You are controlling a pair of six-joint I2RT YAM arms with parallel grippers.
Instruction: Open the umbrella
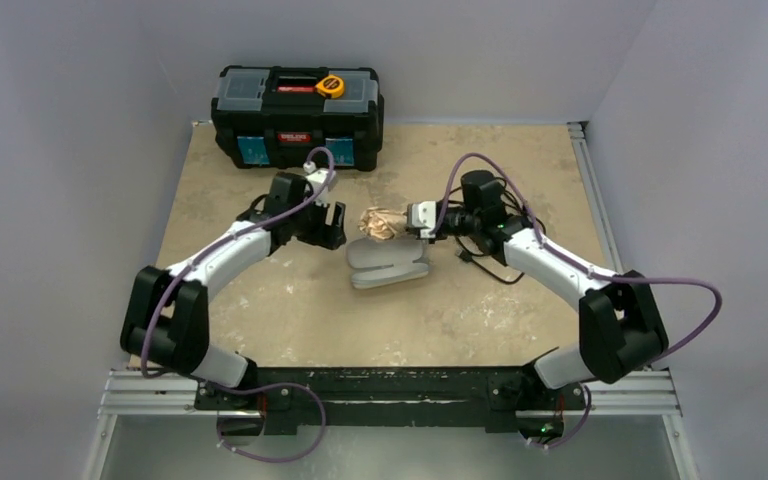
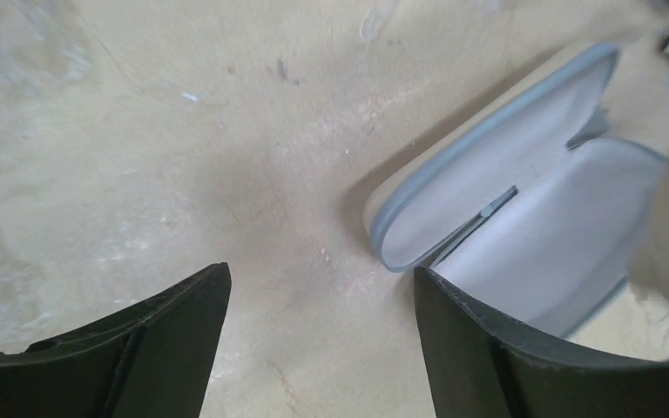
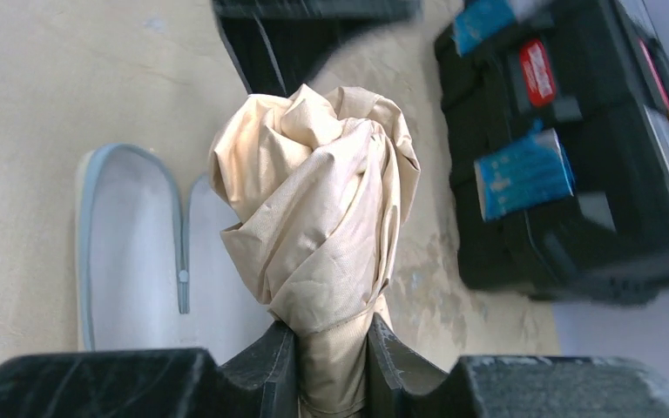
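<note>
The umbrella [image 3: 322, 200] is a crumpled, folded bundle of tan fabric, and my right gripper [image 3: 331, 335] is shut on its narrow lower end. In the top view the umbrella [image 1: 382, 224] hangs just above the table's middle, on the tip of the right gripper [image 1: 407, 221]. Its shaft and handle are hidden. My left gripper [image 1: 332, 226] is a short way left of the bundle, apart from it. The left wrist view shows that gripper [image 2: 322, 287] open over bare table with nothing between its fingers.
An open grey clamshell case [image 1: 390, 265] lies on the table just below the umbrella, and its pale inside [image 2: 523, 200] is close to my left gripper's right finger. A black toolbox [image 1: 295, 115] stands at the back left. Walls close in the table's left, back and right.
</note>
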